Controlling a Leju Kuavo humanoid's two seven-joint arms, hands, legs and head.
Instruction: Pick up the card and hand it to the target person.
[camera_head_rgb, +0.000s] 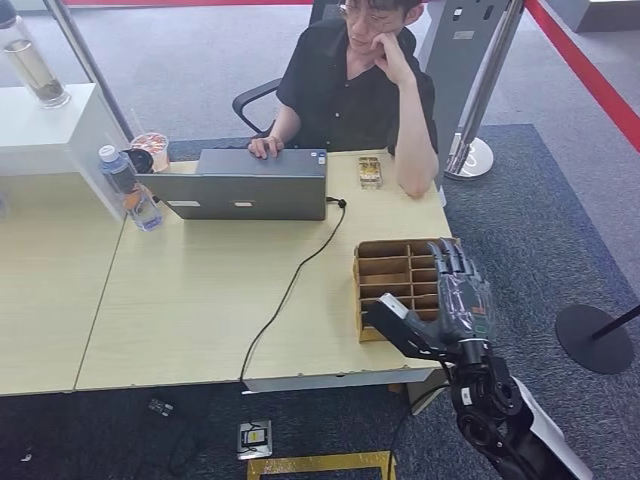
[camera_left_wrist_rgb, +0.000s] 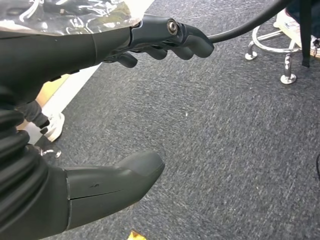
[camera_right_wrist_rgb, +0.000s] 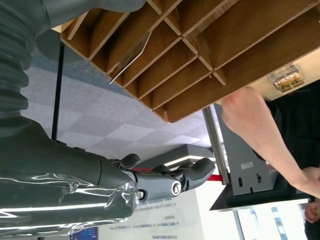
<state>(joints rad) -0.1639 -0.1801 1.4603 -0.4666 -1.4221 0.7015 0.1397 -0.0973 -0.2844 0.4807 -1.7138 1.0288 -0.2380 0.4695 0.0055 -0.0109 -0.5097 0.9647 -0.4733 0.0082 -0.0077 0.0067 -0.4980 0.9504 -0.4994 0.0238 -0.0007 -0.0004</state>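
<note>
Our right hand (camera_head_rgb: 453, 300) hovers empty, fingers apart, over the wooden organizer (camera_head_rgb: 392, 280); we should lower gently onto the card (camera_right_wrist_rgb: 130, 55) slotted inside.

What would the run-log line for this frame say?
phase: reaching | right robot hand: open, at wooden organizer | card: in a slot, not yet held | left robot hand: open, hanging over carpet

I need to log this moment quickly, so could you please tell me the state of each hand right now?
Left hand: open, holding nothing, above the carpet.
Right hand: open, holding nothing, at the wooden card organizer.
</note>
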